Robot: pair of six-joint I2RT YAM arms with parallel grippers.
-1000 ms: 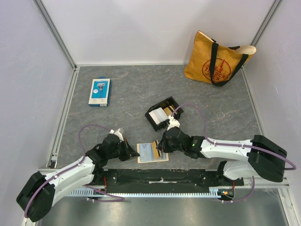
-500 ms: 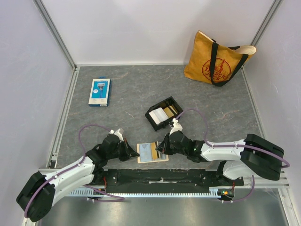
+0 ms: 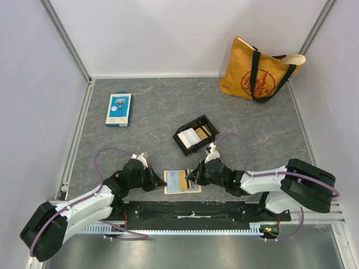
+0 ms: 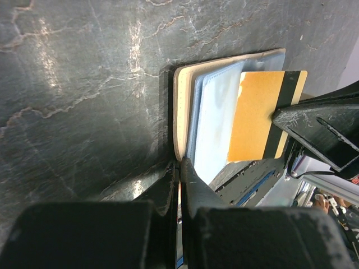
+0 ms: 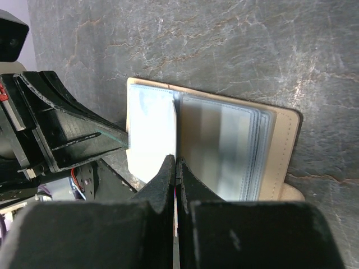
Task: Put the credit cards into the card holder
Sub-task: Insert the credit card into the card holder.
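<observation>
your holder (image 3: 194, 188) lies open and flat on the worktop (image 3: 146, 117), right by the near edge, about halfway along it. it sits between your two arms.

your right end effector (image 3: 189, 178) is clenched on a gold card (image 4: 255, 115) with a dark stripe. the card lies over the clear sleeves of the holder. from the right wrist you see the card only as a thin line between the fingers, and its front edge sits at the fold between the left page and the stack of sleeves.

your left end effector (image 3: 161, 180) is clenched too. its tips touch the left edge of the holder, about midway along it. you cannot tell if it nips the cover or only presses against it.

the black tray (image 3: 178, 141) stands near the middle of the worktop, just beyond the holder and apart from it. more cards (image 3: 193, 135) stand in it, white ones and gold ones.

a blue and white box (image 3: 119, 109) lies flat toward the far left corner. a yellow bag (image 3: 255, 70) with black handles leans in the far right corner.
</observation>
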